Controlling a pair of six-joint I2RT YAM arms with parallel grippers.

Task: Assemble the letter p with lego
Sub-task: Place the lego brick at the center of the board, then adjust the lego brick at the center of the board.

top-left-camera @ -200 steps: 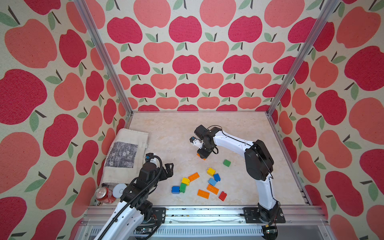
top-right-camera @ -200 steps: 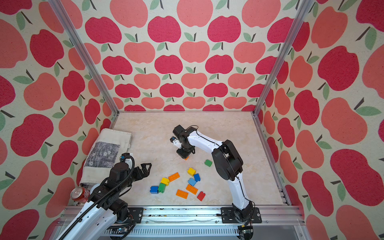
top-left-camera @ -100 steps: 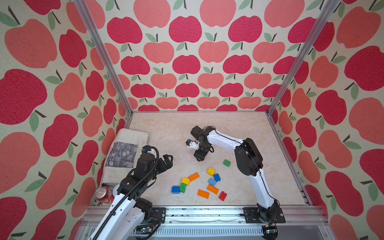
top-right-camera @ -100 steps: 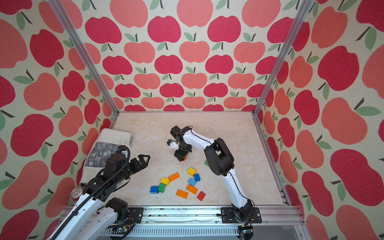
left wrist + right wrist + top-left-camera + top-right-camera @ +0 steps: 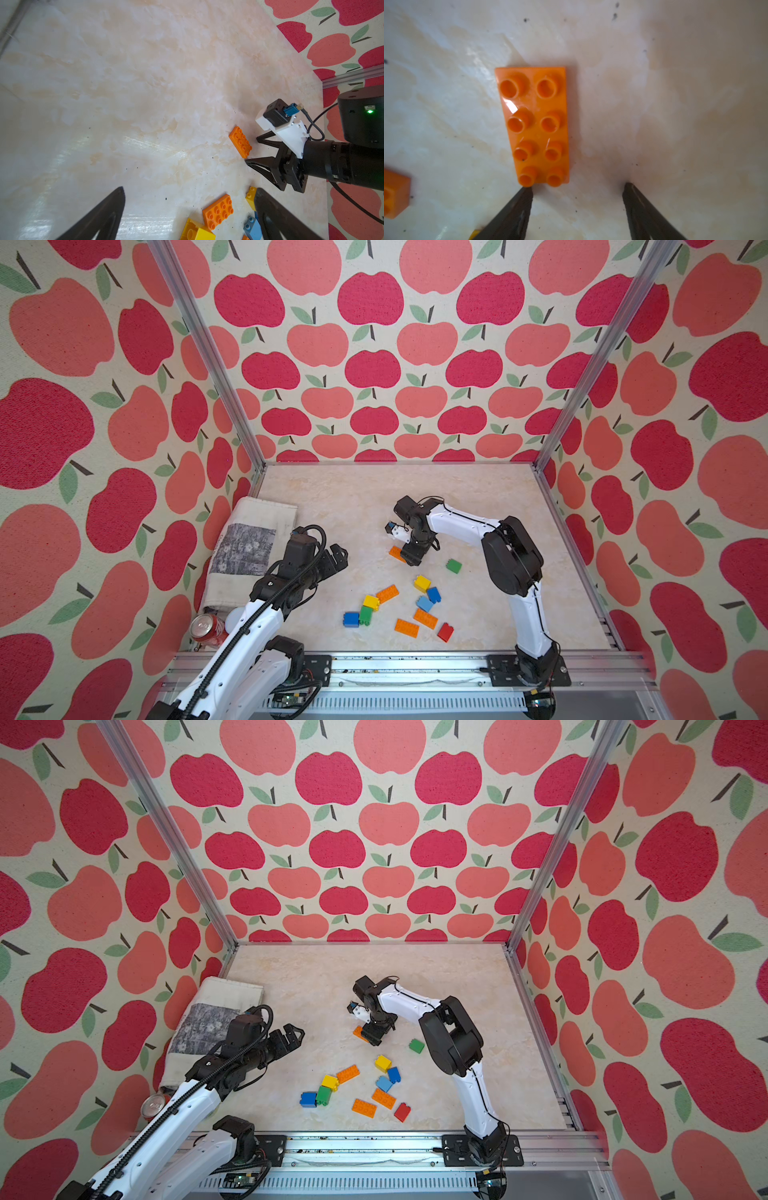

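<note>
Parted, empty right jaws, tips just beside an orange brick (image 5: 535,124) lying studs-up on the bench (image 5: 675,83). Wide-spread, empty left jaws.

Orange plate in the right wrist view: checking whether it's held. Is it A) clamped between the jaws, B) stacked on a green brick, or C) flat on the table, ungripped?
C: the orange plate lies studs-up on the table, the right gripper open at its end.
</note>
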